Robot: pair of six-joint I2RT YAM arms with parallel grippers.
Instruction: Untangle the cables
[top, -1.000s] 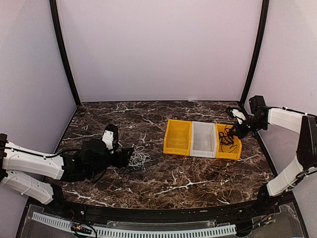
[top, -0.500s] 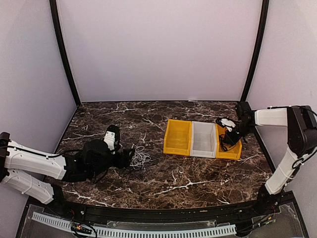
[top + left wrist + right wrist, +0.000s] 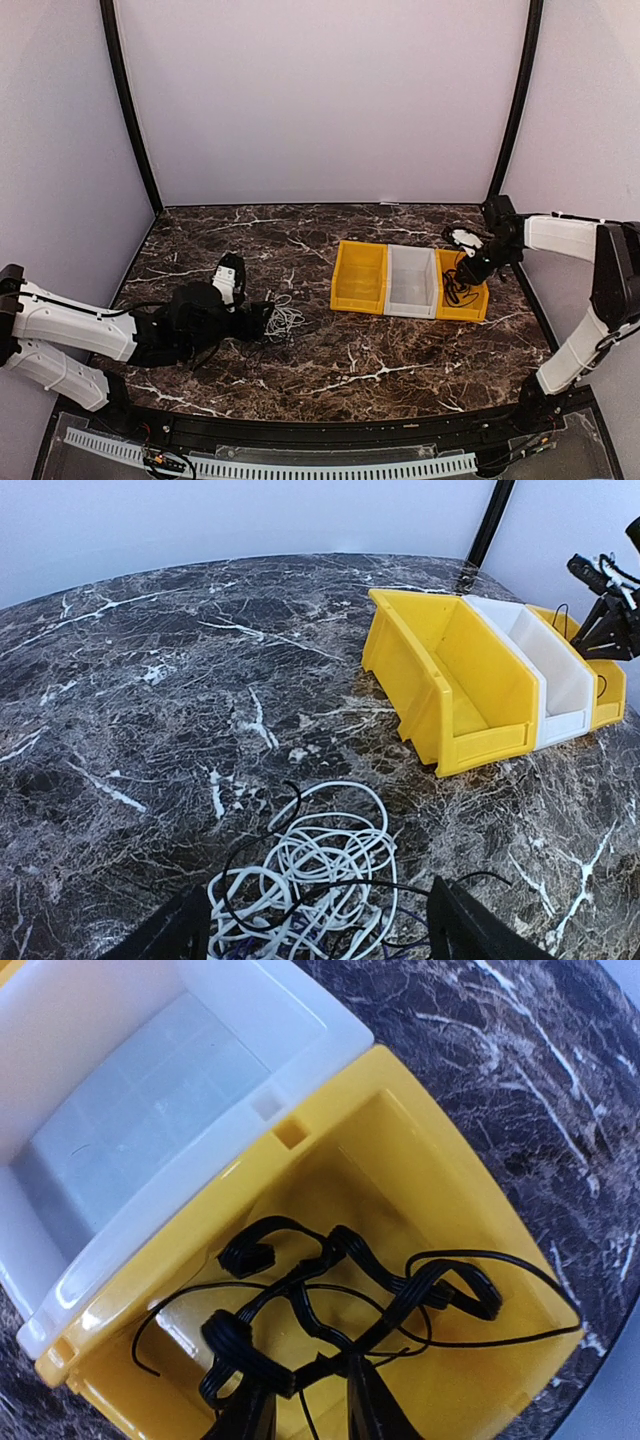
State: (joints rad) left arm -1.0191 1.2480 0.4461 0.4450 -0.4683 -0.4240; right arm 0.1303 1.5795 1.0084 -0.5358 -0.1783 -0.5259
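Marble desk [image 3: 380,370], three bins toward its far right corner, one cable now down in the end one.
Over the last second the right arm has lowered the black cable [image 3: 245,1350] a little further into the right-hand yellow bin [image 3: 470,1210], beside the white bin [image 3: 412,285]. The right gripper [image 3: 305,1405] is now opening its fingers, so that cable looks freed and is being let go. Near the desk's left side, the left gripper [image 3: 320,935] has barely shifted, spread wide and holding nothing, astride the tangled clump [image 3: 310,870] of white and black cables left to separate.
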